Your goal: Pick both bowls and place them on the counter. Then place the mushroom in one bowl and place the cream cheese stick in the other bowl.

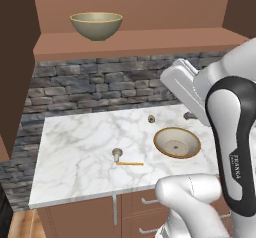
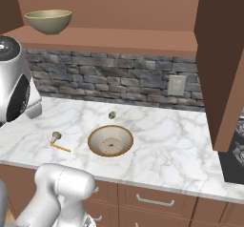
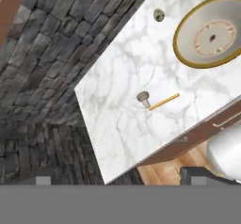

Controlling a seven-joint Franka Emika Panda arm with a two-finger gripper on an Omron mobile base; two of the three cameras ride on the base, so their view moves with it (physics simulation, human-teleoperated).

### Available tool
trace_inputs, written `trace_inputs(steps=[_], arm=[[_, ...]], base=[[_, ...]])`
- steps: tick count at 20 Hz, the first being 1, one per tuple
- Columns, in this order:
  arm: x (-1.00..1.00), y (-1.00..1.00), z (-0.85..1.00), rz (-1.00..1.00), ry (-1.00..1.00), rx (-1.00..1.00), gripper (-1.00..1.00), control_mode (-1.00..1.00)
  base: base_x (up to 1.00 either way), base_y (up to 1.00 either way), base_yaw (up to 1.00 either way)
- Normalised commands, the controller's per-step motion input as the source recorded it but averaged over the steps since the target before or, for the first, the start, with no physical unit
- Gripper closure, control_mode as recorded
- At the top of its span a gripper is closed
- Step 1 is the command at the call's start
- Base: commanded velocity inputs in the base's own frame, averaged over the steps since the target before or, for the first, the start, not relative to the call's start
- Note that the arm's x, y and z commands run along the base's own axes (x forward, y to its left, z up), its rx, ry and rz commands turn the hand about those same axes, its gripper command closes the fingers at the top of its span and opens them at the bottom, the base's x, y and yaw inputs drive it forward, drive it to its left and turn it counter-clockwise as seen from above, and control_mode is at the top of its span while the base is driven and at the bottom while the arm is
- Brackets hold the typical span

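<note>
No bowl yet stands on the marble surface, so the step in hand is probably to fetch the deep olive bowl from the wooden shelf, high above the jaws. The jaws are fully released and carry nothing. They look down on the mushroom and the cream cheese stick just beside it. To do it well, rise to the rim, grasp one wall, and lift before pulling back.

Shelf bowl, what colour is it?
Olive-tan bowl with a yellowish rim, clearest in the left base view.
</note>
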Motion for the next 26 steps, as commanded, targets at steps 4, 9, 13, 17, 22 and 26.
trace_inputs(steps=[4, 9, 13, 17, 22, 26], arm=[[0.47, 0.05, 0.48, -0.07, 0.04, 0.04, -1.00, -1.00], [0.50, 0.05, 0.33, -0.04, 0.01, 0.04, -1.00, -1.00], [0.44, 0.12, 0.23, -0.02, 0.00, 0.02, -1.00, -1.00], [0.35, 0.13, 0.18, 0.00, -0.06, 0.03, -1.00, -1.00], [0.26, 0.18, 0.09, 0.00, -0.11, 0.05, -1.00, -1.00], [0.15, 0.10, 0.12, 0.00, -0.10, 0.06, -1.00, -1.00]], base=[[0.00, 0.00, 0.00], [0.00, 0.00, 0.00], [0.00, 0.00, 0.00], [0.00, 0.00, 0.00], [0.00, 0.00, 0.00], [0.00, 0.00, 0.00]])
